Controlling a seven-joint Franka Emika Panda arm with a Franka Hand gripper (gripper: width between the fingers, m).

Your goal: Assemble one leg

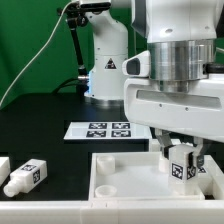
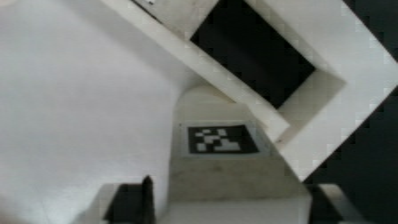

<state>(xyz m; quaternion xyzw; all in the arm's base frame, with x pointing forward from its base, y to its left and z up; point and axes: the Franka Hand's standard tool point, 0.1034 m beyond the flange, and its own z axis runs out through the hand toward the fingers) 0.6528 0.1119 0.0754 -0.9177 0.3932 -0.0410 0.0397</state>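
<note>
My gripper (image 1: 181,160) is opening around a white leg (image 1: 181,167) with a black-and-white tag on its side. The leg is upright over the near corner of the large square white tray-like piece (image 1: 120,178), on the exterior view's right. In the wrist view the leg (image 2: 222,140) fills the space between the two dark fingers (image 2: 132,200) of the gripper (image 2: 228,205), with the tray-like piece's rim (image 2: 294,95) beyond it. I cannot tell whether the leg's lower end touches the piece.
A loose leg (image 1: 26,177) lies on the black table at the exterior view's left, with another (image 1: 3,165) cut off at the edge. The marker board (image 1: 105,130) lies behind the tray-like piece. The arm's white base (image 1: 105,70) stands at the back.
</note>
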